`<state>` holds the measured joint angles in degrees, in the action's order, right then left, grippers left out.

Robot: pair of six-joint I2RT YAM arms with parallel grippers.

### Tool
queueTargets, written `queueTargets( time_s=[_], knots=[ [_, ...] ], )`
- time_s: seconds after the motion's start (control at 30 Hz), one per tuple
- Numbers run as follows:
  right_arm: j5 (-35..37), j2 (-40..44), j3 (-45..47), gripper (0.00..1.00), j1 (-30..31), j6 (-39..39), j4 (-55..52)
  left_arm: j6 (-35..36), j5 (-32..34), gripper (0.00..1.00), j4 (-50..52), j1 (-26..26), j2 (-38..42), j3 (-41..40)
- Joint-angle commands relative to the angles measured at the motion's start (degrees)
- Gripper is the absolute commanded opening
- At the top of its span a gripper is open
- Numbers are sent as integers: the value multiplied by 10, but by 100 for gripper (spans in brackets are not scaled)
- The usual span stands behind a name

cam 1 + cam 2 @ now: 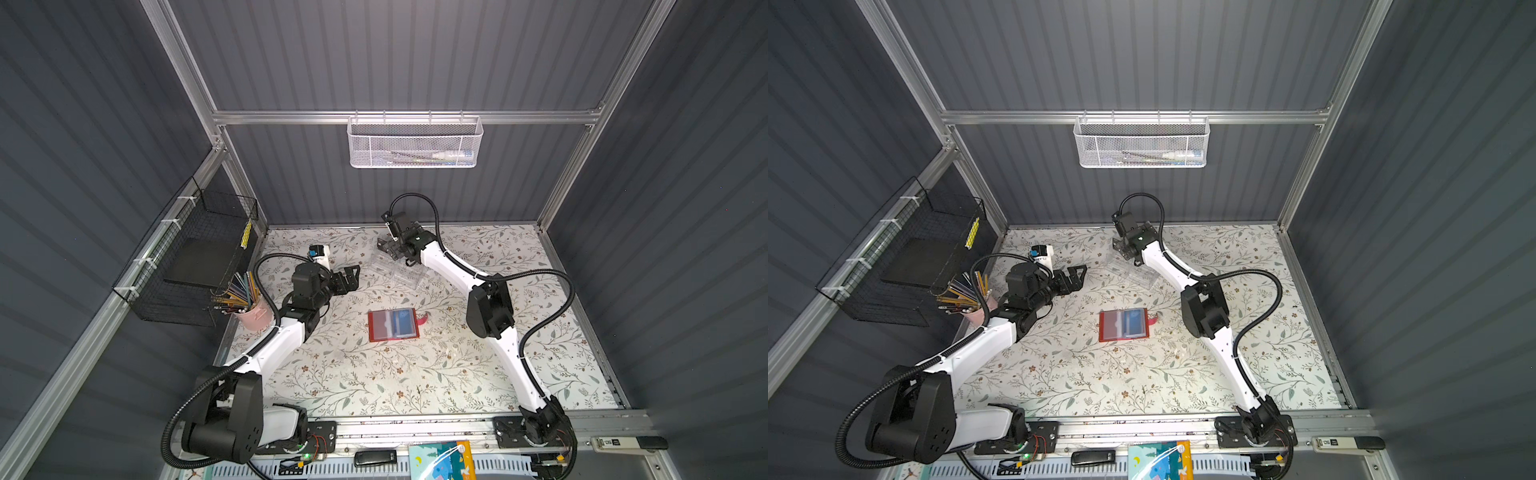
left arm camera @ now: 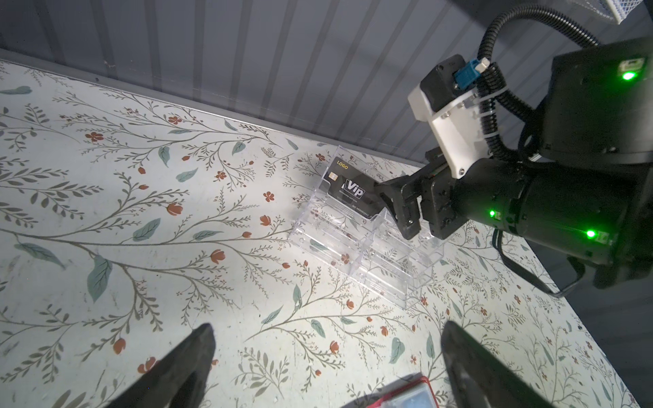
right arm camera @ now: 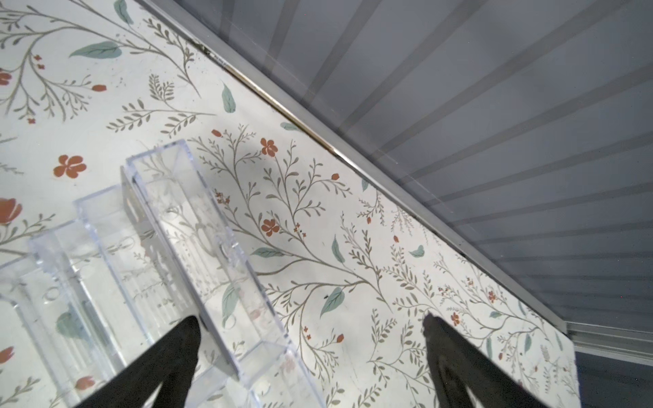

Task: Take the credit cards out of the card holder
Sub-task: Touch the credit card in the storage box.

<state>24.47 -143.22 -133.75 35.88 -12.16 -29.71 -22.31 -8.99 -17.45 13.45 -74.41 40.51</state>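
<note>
Left gripper (image 2: pixel 328 325) and right gripper (image 3: pixel 311 318) both gape empty; pin the card holder (image 1: pixel 378 326) flat, then slide the bluish card (image 1: pixel 402 321) out

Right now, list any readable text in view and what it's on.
"LOGO": gold, on the black credit card in the clear acrylic organizer.
"Vip": white, same card.
Card's fine print and number line: too small to read.
Label on the white stick: blurred.

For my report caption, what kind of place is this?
Probably a robot test booth staged as a desk: aluminium frame, left arm and right arm on a rail, pink pencil cup.
</note>
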Motion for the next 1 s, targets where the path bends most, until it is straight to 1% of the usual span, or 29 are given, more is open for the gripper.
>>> queueTargets(
  time_s=[0.0,0.13,0.2,0.3,0.33,0.43,0.47,0.57,0.6,0.67,0.7,0.73,0.8,0.87,0.9,0.93,0.97],
  knots=[
    [-63,63,40,99,-1,27,9,9,11,100,-13,2,28,-14],
    [-121,135,123,99,0,53,40,35,39,100,-10,2,40,-22],
    [-144,178,172,99,-2,71,57,56,66,100,-3,2,46,-26],
    [-174,261,271,99,-13,112,89,107,135,100,1,2,56,-40],
    [-177,293,314,99,-20,128,103,127,167,100,7,2,59,-45],
    [-172,386,434,99,-52,175,137,189,275,100,-1,2,47,-64],
    [-162,413,467,99,-67,193,139,209,310,100,-20,2,39,-77],
    [-124,478,557,99,-117,254,143,243,375,100,-110,1,8,-127],
    [-118,495,585,99,-134,268,144,250,384,100,-135,0,-5,-138],
    [-86,535,656,99,-171,290,164,260,394,100,-185,-6,-39,-154],
    [-73,553,689,99,-183,288,182,251,386,100,-187,-14,-51,-150],
    [-61,572,727,99,-193,280,208,245,366,100,-183,-25,-68,-144],
    [-19,599,802,99,-209,255,277,239,355,100,-221,-47,-107,-144],
    [3,621,877,99,-224,230,362,225,310,100,-255,-77,-136,-145],
    [8,631,903,99,-235,225,397,223,302,100,-253,-81,-143,-138],
    [1,644,909,99,-249,231,396,220,284,100,-244,-87,-148,-130],
    [5,652,932,99,-254,213,437,208,259,100,-253,-96,-157,-130]
  ],
)
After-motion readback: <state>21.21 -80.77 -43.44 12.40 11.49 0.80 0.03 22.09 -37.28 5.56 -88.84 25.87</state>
